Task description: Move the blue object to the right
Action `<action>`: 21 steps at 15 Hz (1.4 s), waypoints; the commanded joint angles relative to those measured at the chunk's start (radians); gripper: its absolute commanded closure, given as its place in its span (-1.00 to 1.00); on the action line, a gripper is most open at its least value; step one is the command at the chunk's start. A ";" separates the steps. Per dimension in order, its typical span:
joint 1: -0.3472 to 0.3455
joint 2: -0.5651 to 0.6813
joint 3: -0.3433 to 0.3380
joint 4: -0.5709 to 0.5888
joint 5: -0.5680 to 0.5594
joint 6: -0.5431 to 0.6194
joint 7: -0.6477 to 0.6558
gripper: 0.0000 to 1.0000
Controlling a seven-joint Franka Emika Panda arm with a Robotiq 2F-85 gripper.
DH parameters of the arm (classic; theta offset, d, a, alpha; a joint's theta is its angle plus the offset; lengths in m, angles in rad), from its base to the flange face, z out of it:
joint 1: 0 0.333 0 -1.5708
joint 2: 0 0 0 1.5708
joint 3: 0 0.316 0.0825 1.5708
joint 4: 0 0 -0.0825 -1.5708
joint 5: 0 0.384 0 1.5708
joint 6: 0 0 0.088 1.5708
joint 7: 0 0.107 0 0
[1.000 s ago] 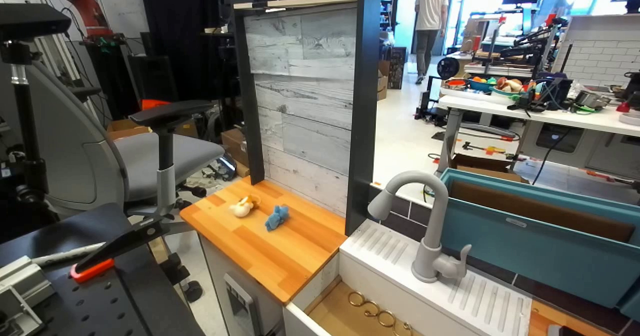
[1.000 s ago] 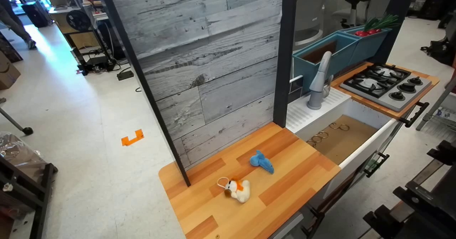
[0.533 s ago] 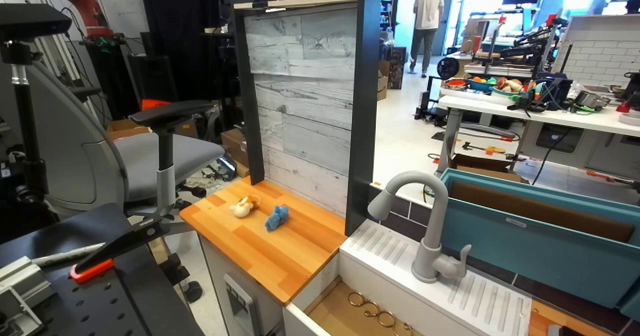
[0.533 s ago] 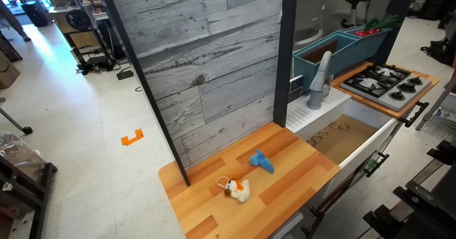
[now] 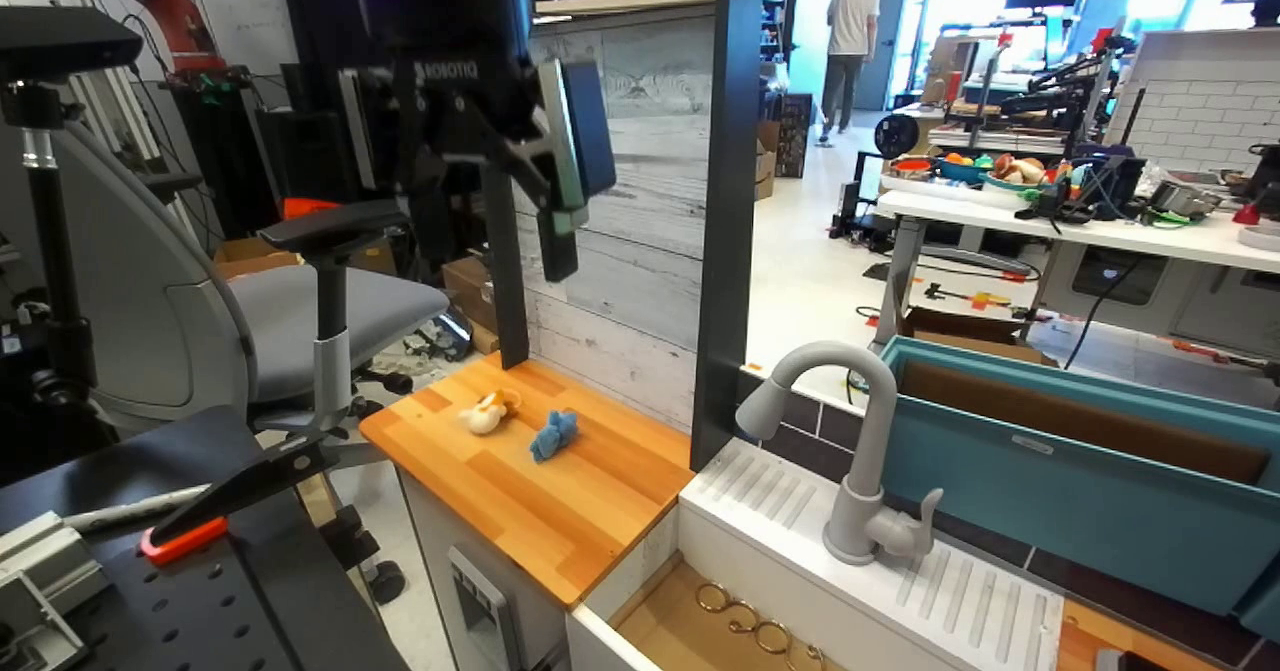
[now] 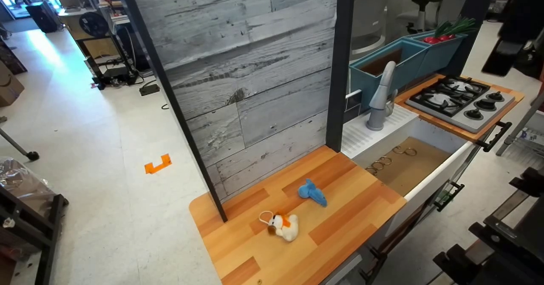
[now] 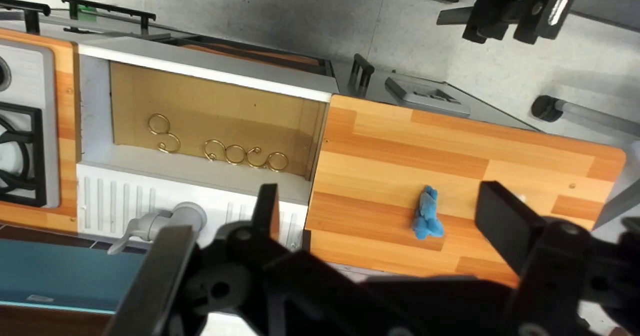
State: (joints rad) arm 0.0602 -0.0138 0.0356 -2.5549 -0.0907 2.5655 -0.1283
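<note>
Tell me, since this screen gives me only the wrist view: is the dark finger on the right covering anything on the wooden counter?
Observer: Yes, nearly all of a cream soft toy; both exterior views show it lying on the wooden counter, apart from the blue object.
Visitor: And is the claw low down, close to that blue thing?
Observer: No. In an exterior view the gripper hangs well above the level of the counter.
Visitor: Is anyone else about?
Observer: Yes, in an exterior view there is a person in a white shirt in the background, back turned to the camera.
</note>
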 commanded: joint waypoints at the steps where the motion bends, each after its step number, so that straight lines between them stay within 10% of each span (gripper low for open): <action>1: 0.013 0.202 0.016 0.083 -0.129 0.100 0.147 -1.00; 21: 0.209 0.831 -0.008 0.586 -0.133 0.125 0.196 -1.00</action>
State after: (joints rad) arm 0.2314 0.7559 0.0555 -2.0411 -0.2301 2.7074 0.0479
